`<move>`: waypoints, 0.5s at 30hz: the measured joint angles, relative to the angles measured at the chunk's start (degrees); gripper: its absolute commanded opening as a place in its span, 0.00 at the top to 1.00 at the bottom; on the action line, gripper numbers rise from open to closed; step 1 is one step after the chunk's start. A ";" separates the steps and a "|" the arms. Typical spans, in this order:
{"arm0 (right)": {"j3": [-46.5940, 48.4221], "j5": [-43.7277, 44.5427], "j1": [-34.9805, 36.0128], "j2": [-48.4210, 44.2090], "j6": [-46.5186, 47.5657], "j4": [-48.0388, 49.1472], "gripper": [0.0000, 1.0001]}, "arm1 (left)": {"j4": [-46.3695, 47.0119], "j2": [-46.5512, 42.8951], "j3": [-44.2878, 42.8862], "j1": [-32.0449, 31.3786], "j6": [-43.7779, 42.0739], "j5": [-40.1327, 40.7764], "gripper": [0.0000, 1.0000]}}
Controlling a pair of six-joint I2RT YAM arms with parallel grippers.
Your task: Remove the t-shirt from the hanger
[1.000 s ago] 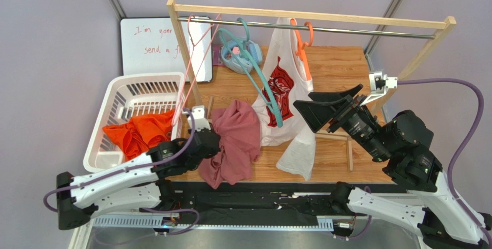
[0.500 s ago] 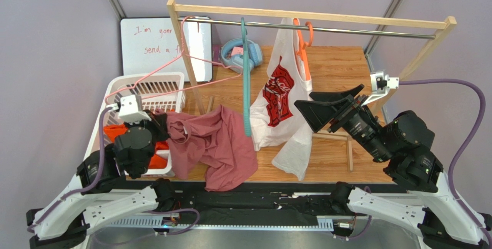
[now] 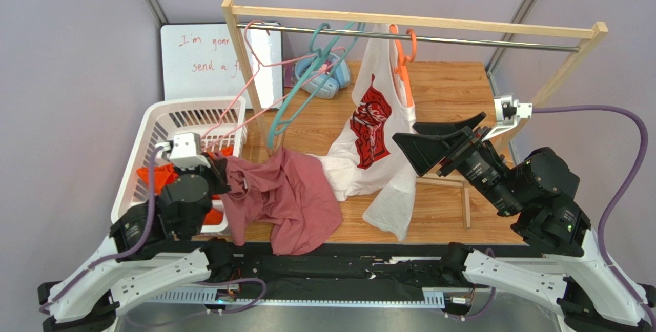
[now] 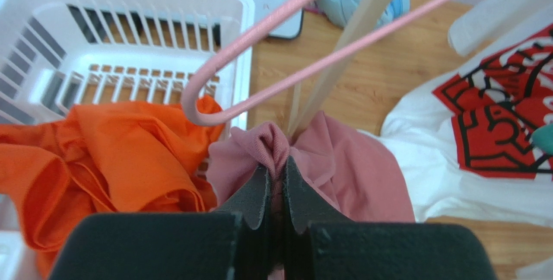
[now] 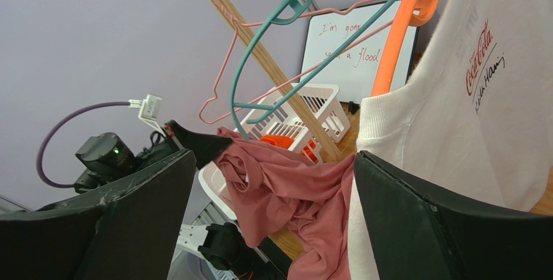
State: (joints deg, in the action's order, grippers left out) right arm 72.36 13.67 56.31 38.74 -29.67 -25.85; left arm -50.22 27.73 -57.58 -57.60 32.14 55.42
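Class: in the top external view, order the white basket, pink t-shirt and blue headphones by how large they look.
1. white basket
2. pink t-shirt, somewhat smaller
3. blue headphones, clearly smallest

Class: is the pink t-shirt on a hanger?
Off: pink t-shirt lies crumpled on the table, pinched by left gripper; teal hanger bare.

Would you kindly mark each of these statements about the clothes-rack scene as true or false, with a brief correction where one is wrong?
1. The left gripper is shut on the pink t-shirt. True.
2. The white t-shirt lies in the basket. False: the white t-shirt hangs from the orange hanger on the rail.
3. The right gripper is open and holds nothing. True.
4. The basket holds a blue garment. False: the basket holds an orange garment.
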 measured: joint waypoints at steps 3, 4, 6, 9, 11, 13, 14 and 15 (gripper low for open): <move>0.00 0.24 0.00 0.00 0.00 -0.02 0.00 | -0.55 1.31 4.37 0.00 4.39 -3.61 1.00; 0.00 0.31 0.00 0.00 0.00 -0.02 0.00 | -0.33 1.77 5.95 -0.02 5.73 -5.07 1.00; 0.00 0.39 0.00 0.00 0.00 -0.02 0.00 | 1.79 2.14 9.53 0.00 7.26 -8.79 0.76; -0.02 0.59 0.00 0.00 0.00 -0.02 0.00 | 7.52 2.82 15.69 0.00 8.02 -15.96 0.38; -0.13 0.74 0.00 -0.02 0.00 0.00 0.00 | 11.89 4.72 19.23 -0.02 8.24 -20.41 0.12; -0.39 0.76 0.00 -0.15 0.00 0.07 0.00 | 15.85 7.80 22.01 0.00 8.66 -23.98 0.09; -0.46 0.79 0.00 -0.22 0.00 0.04 0.00 | 17.57 10.12 23.08 0.00 9.35 -25.16 0.09; -0.48 0.81 0.00 -0.26 0.00 0.09 0.00 | 18.84 12.44 23.80 0.00 9.94 -26.01 0.09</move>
State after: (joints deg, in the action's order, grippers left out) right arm 71.88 14.48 56.31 38.48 -29.67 -25.76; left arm -31.38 40.16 -33.78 -57.60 42.09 29.41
